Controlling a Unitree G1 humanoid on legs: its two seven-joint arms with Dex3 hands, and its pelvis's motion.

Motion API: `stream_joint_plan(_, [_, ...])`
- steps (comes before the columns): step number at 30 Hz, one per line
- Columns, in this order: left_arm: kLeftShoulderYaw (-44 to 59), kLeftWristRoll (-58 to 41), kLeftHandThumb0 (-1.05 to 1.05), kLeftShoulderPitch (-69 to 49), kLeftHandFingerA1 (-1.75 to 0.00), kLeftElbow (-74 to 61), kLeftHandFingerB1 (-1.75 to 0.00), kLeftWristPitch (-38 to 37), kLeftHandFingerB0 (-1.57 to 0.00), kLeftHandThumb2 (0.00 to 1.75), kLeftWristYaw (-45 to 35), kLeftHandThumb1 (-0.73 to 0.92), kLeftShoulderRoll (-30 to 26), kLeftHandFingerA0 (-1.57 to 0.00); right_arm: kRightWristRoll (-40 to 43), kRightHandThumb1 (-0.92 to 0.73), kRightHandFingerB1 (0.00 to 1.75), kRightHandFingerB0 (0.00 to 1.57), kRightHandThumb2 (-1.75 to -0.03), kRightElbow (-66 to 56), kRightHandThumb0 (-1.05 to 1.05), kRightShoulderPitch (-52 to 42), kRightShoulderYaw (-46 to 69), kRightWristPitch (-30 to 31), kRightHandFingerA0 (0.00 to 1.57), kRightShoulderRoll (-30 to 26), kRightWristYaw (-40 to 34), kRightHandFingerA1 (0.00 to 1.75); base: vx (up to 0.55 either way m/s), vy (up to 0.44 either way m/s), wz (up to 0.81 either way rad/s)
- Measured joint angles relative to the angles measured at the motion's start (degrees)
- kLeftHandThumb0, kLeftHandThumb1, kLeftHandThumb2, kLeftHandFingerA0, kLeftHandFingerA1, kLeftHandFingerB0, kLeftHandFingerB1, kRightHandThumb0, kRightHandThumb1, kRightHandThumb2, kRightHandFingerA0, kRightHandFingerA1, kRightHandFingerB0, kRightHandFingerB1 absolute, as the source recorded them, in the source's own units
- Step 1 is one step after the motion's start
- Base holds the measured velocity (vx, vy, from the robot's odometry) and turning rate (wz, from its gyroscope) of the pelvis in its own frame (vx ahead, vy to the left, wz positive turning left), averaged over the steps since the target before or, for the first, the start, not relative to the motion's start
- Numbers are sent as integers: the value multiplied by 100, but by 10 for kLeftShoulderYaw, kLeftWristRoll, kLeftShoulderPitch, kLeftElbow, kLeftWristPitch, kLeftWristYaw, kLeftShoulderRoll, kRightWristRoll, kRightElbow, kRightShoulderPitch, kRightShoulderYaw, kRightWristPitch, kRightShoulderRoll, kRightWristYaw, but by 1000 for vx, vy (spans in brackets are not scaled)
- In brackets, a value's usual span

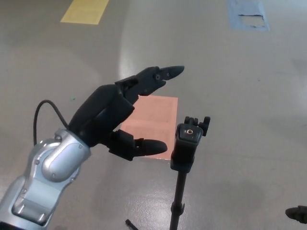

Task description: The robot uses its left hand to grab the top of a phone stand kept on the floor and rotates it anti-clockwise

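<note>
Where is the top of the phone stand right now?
In the head view, the top of the phone stand sits right of centre, low in the picture, just right of the open left hand and beside the orange patch on the floor.

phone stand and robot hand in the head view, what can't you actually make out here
- Phone stand: its base and feet are cut off by the bottom edge, so how it stands on the floor is unseen.
- Right robot hand: only a dark tip shows at the lower right edge; open or shut cannot be told.
- Left robot hand: its arm is cut off by the lower left corner.
</note>
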State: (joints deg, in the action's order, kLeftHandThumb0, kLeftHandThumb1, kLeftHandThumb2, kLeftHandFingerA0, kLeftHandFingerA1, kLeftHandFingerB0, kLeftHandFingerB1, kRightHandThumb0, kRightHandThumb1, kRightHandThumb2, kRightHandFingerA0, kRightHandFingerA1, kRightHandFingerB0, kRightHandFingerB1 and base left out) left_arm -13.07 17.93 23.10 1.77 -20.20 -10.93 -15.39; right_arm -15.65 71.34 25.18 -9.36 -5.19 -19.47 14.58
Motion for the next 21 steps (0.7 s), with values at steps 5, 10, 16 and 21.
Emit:
stream_joint_plan(5, [-9, 16, -64, 10, -44, 0, -31, 0, -3, 75, 5, 43, 4, -22, 0, -79, 24, 3, -63, 0, -38, 2, -1, 0, 39, 0, 0, 38, 0, 0, 0])
stream_joint_plan(10, [-25, 41, -35, 23, -46, -3, -51, 2, -2, 85, 7, 24, 6, -1, 0, -79, 25, 3, -63, -1, -35, 4, 0, 0, 45, 0, 0, 39, 0, 0, 0])
stream_joint_plan(16, [-44, 74, -66, 29, -33, -9, -25, 4, -4, 56, 13, 52, 11, -22, 3, -65, 22, 2, -84, -1, -41, 5, 8, 0, 38, 0, 2, 50, 0, 0, 0])
stream_joint_plan(21, [-53, 94, -67, 30, -33, -10, -25, 12, -4, 56, 13, 51, 15, -21, 4, -79, 25, 3, -63, -2, -35, 7, 12, 0, 44, 0, 4, 39, 0, 0, 0])
